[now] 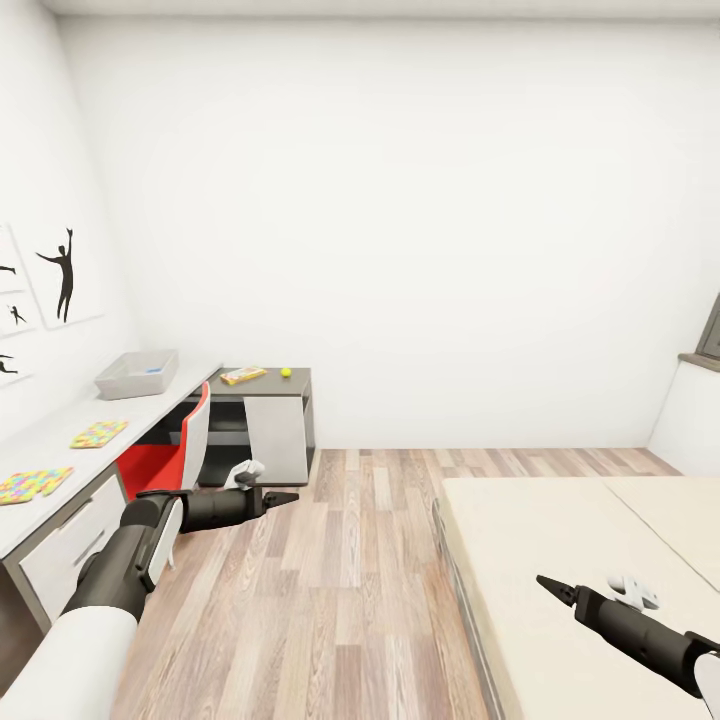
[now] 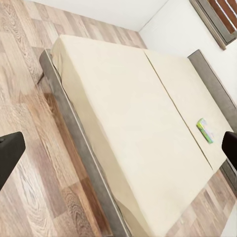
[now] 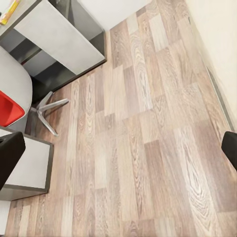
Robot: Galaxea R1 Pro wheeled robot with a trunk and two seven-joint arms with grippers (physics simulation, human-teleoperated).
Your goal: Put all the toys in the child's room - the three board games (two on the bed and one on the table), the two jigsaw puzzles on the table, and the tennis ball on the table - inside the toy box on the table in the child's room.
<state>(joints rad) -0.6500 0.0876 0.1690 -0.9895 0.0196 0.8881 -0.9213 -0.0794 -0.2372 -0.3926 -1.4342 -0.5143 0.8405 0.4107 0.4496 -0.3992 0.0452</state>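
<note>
Lying on the bed [image 2: 123, 118], board game [image 2: 205, 130] well apart from open, empty left claw [image 2: 118, 153].

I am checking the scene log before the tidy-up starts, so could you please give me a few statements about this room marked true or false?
1. The toy box sits on the long table. True.
2. The tennis ball lies on the bed. False: it rests on the darker side unit at the table's far end.
3. Two jigsaw puzzles lie flat on the table. True.
4. The left tool grips a board game. False: it holds nothing.
5. A red chair stands at the table. True.
</note>
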